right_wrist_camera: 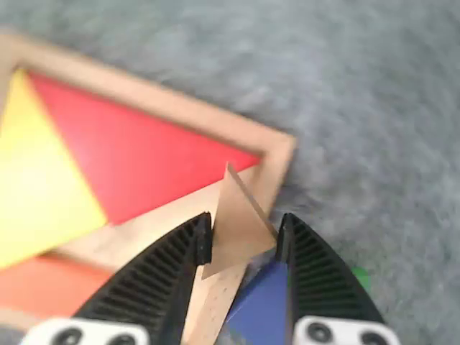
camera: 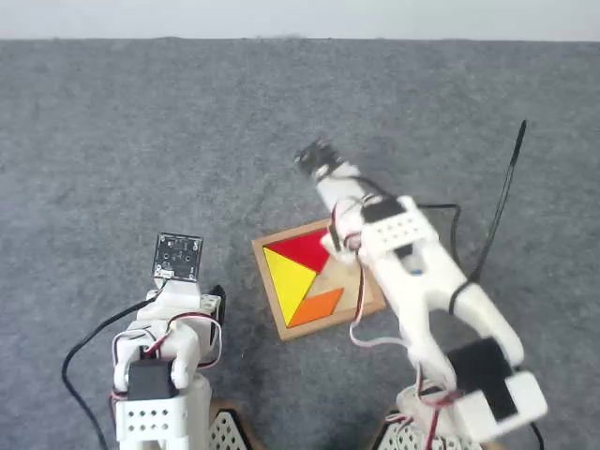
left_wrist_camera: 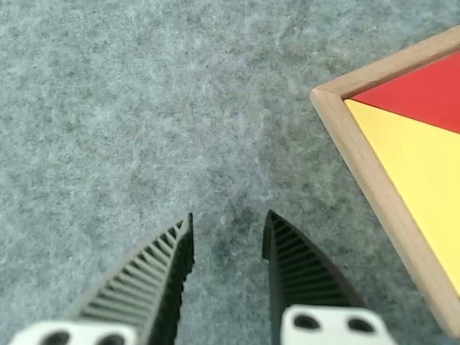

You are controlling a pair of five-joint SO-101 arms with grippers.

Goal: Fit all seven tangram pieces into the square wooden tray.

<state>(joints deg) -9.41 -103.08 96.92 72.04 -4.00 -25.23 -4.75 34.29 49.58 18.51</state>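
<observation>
Placing a piece is the step in hand. The right gripper (right_wrist_camera: 244,224) hangs over the wooden tray (camera: 267,286), its jaws closed part-way on a pale triangle (right_wrist_camera: 236,233), pinched by two sides with one tip pointing ahead. The tray sits just below the centre of the high view on the grey felt surface (camera: 141,122). A red piece (camera: 302,248), a yellow piece (camera: 289,277) and an orange piece (camera: 319,305) lie flat in it. A blue piece (right_wrist_camera: 262,316) shows under the gripper (seated or not, I cannot tell).

Bare tray floor shows beside the red piece, so I judge the task partly done. The next move likely calls for turning the triangle to match the gap, lowering it flat, then letting go.

The left gripper (left_wrist_camera: 226,223), at the high view's lower left, hovers just beside the tray's corner, jaws apart and empty.

I can read no brand or label. The small board (camera: 178,258) on the left arm carries marks too small to make out.
</observation>
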